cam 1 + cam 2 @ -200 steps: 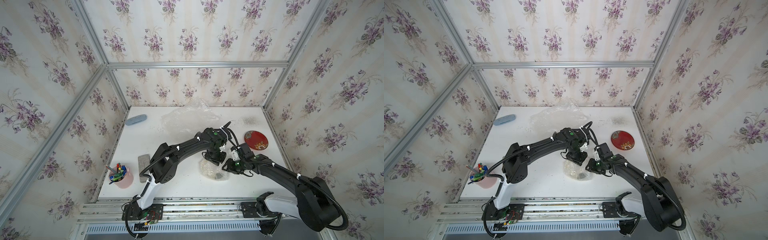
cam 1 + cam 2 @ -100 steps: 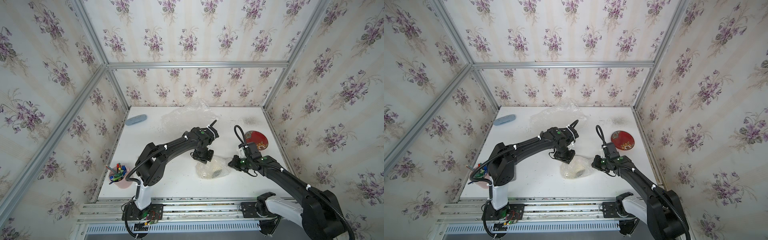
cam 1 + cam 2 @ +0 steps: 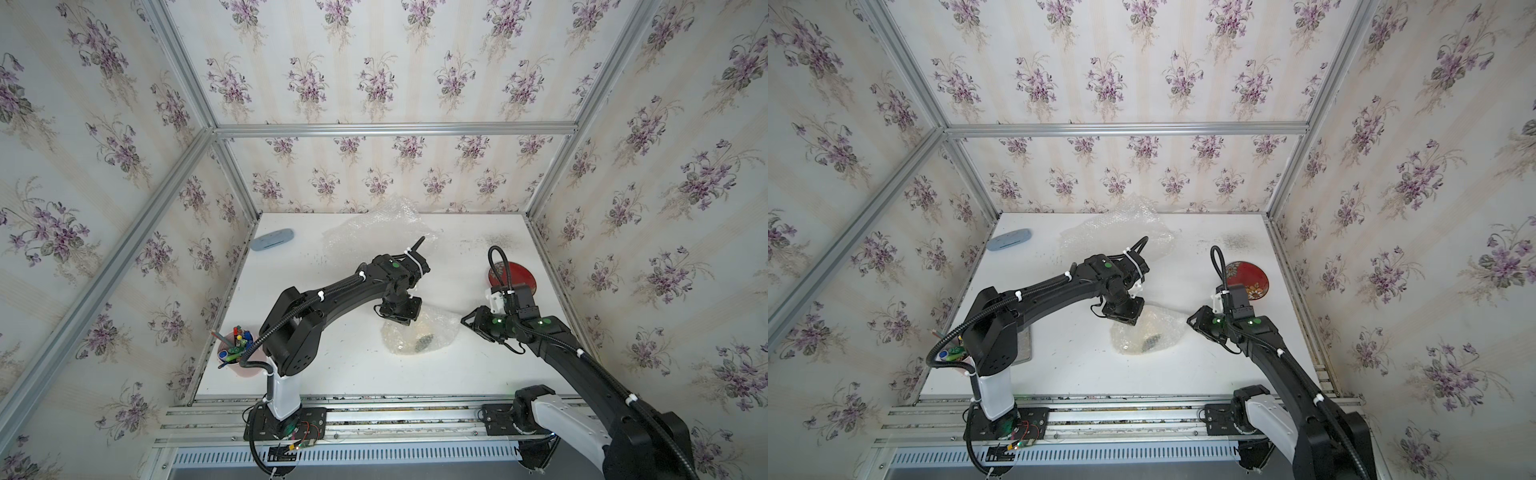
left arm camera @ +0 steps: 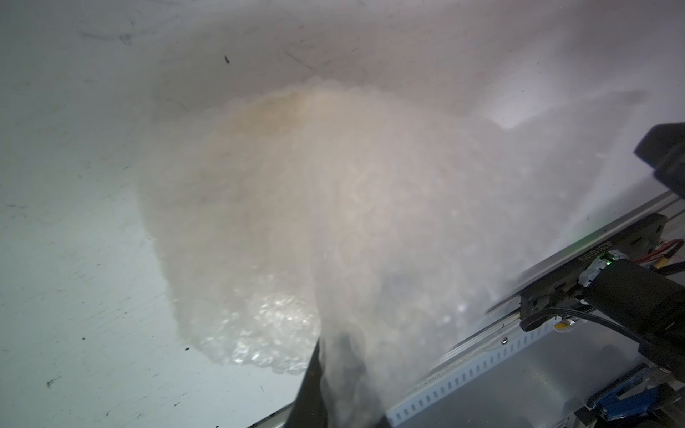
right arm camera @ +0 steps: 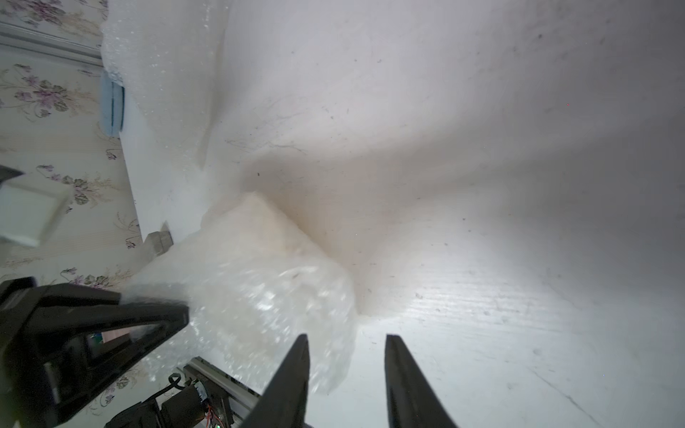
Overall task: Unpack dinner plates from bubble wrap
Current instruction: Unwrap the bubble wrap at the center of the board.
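We have the dark red plate (image 3: 512,277) bare on the counter (image 3: 332,374), right side. The cream plate (image 3: 415,338) lies mid-counter inside bubble wrap (image 3: 440,328). Our right hand (image 5: 346,339) stands apart beside it. Our left hand (image 3: 400,315) is above it, and nearly closed.

Bubble wrap bundle (image 3: 419,334), bench (image 3: 332,374) centre: is veiling its plate; only a dark mark (image 3: 424,343) is showing through.
Dark red plate (image 3: 521,272), right edge: right arm's cable (image 3: 496,266) is hiding part.
Left gripper (image 4: 335,363): blurred wrap is covering the fingers (image 4: 309,389); nearly closed.
Pen cup (image 3: 239,365), front-left corner: left arm (image 3: 332,295) is covering part.
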Controlling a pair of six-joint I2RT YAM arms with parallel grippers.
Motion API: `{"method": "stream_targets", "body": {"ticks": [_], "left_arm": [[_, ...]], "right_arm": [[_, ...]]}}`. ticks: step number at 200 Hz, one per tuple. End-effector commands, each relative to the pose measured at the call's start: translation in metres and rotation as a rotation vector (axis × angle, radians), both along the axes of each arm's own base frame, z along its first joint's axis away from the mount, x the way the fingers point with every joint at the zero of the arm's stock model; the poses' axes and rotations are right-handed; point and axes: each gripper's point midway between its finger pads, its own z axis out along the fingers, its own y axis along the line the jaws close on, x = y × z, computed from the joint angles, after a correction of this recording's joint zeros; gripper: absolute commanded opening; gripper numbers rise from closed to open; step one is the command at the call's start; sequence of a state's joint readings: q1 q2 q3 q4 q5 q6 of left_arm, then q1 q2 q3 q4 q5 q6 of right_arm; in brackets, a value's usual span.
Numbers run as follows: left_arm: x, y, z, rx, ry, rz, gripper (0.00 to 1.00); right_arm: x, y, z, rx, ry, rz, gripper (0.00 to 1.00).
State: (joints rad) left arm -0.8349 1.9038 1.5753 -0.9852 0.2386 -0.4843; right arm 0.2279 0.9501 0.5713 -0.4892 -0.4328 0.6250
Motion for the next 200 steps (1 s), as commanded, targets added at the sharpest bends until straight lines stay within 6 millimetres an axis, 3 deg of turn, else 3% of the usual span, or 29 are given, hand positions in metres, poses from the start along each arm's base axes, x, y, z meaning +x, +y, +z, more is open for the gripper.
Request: {"method": "stream_targets", "body": {"ticks": [1, 20, 68, 118, 129, 159, 172, 200], "left_arm": [[-0.006, -0.014, 0.009, -0.055, 0.016, -0.019, 0.49], [-0.005, -0.014, 0.02, -0.076, -0.006, -0.022, 0.66], [-0.006, 0.012, 0.045, -0.094, -0.045, 0.078, 0.76], [-0.006, 0.064, 0.034, -0.028, -0.038, 0.22, 0.77], [-0.005, 0.076, 0.032, -0.019, -0.037, 0.245, 0.77], [0.001, 0.107, 0.023, 0.014, -0.038, 0.305, 0.76], [0.004, 0.114, 0.018, 0.012, -0.03, 0.32, 0.73], [0.012, 0.109, 0.012, -0.019, -0.023, 0.313, 0.72]], "right_arm": [[-0.006, -0.001, 0.014, -0.02, -0.021, 0.021, 0.44], [-0.006, 0.007, 0.025, 0.004, -0.032, 0.062, 0.49], [0.004, 0.053, 0.038, 0.007, -0.032, 0.229, 0.69], [0.016, 0.094, 0.042, -0.04, 0.007, 0.304, 0.7], [0.004, 0.115, 0.043, -0.036, 0.022, 0.358, 0.7], [-0.008, 0.143, 0.036, -0.058, 0.083, 0.385, 0.69], [-0.011, 0.15, 0.029, -0.08, 0.111, 0.388, 0.69], [-0.005, 0.162, 0.015, -0.109, 0.142, 0.389, 0.65]]}}
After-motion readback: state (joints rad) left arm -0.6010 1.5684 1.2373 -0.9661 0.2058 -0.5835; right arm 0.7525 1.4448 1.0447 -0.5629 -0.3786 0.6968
